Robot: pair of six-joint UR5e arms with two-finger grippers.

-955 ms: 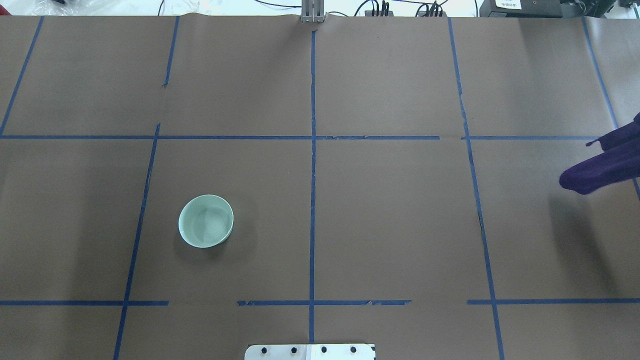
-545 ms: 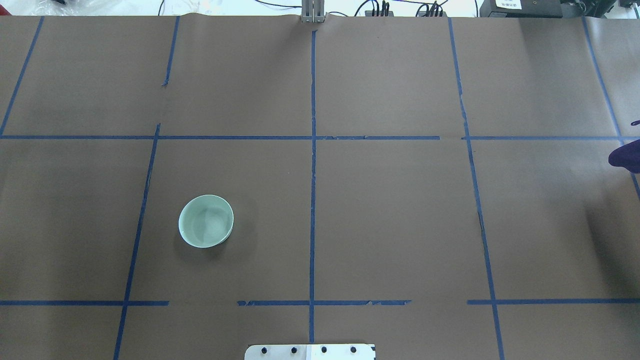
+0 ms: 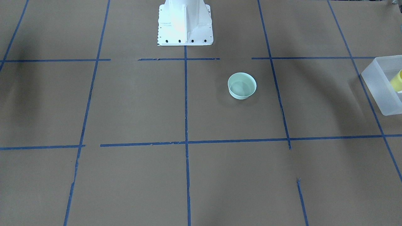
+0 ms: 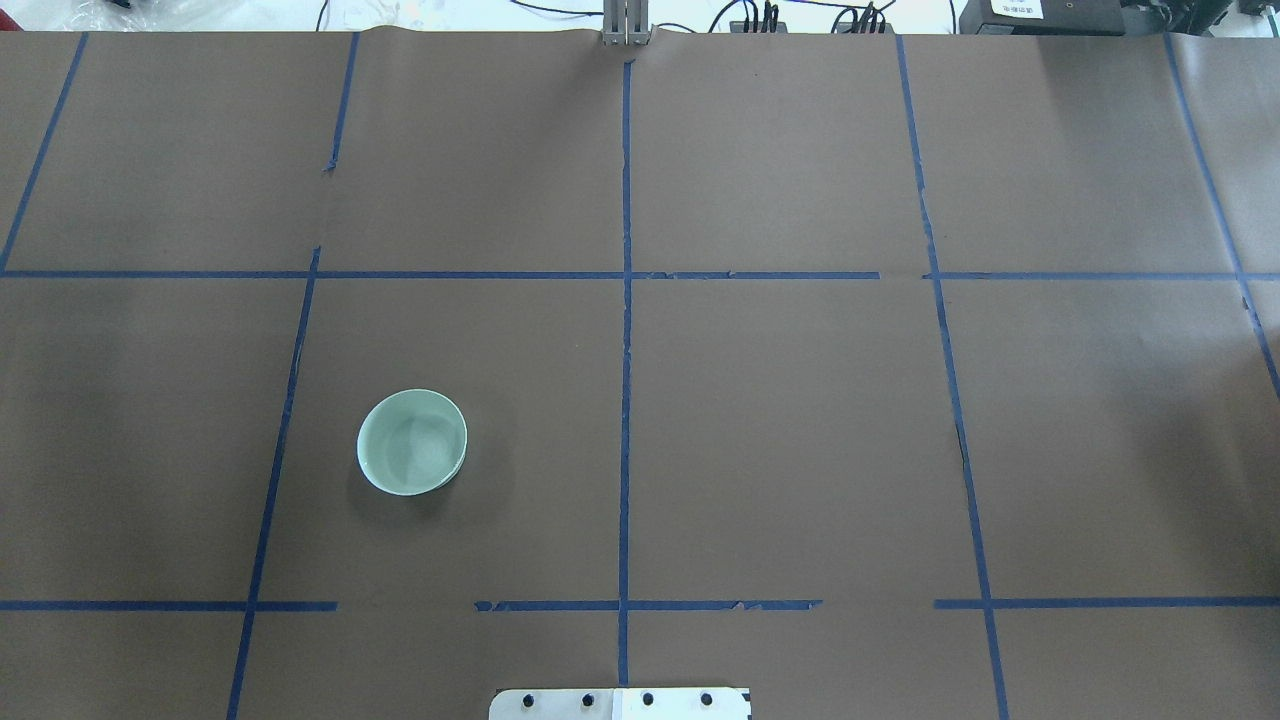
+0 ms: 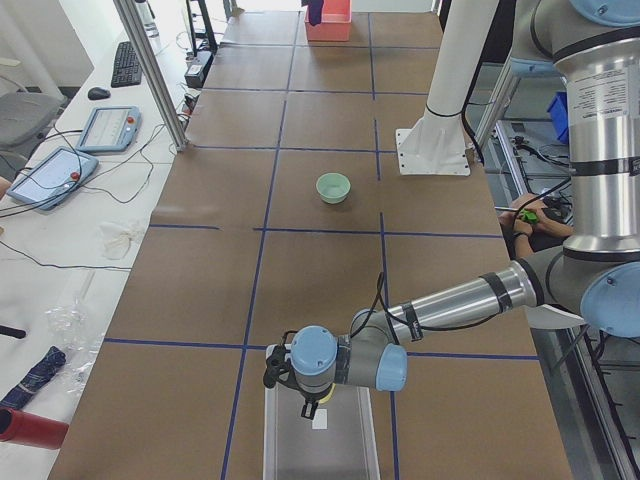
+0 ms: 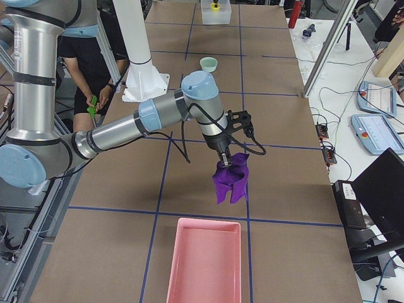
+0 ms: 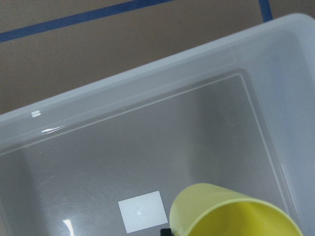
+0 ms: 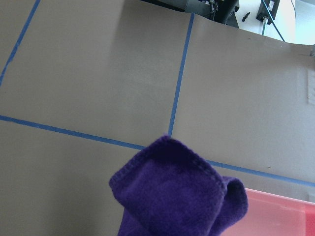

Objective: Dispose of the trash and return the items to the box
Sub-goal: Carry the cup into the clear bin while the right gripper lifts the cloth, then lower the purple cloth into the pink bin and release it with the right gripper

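The yellow cup (image 7: 231, 214) hangs close under my left wrist camera, inside the frosted white box (image 7: 147, 83). It also shows at the front-facing view's right edge (image 3: 397, 81), in the box (image 3: 378, 89). My left gripper (image 5: 308, 400) hovers over the box (image 5: 320, 445), shut on the cup; its fingers are hidden. My right gripper (image 6: 225, 159) is shut on a purple cloth (image 6: 230, 182) and holds it above the table, just short of a pink bin (image 6: 204, 259). The cloth fills the bottom of the right wrist view (image 8: 177, 196).
A round mint-green bowl (image 4: 412, 441) stands on the brown paper left of centre, also in the front-facing view (image 3: 241, 85). The robot base (image 3: 184, 22) stands at the table's near middle. Blue tape lines grid the table. An operator sits beside the robot.
The purple cloth slid right and left the overhead view. The bowl has not moved.
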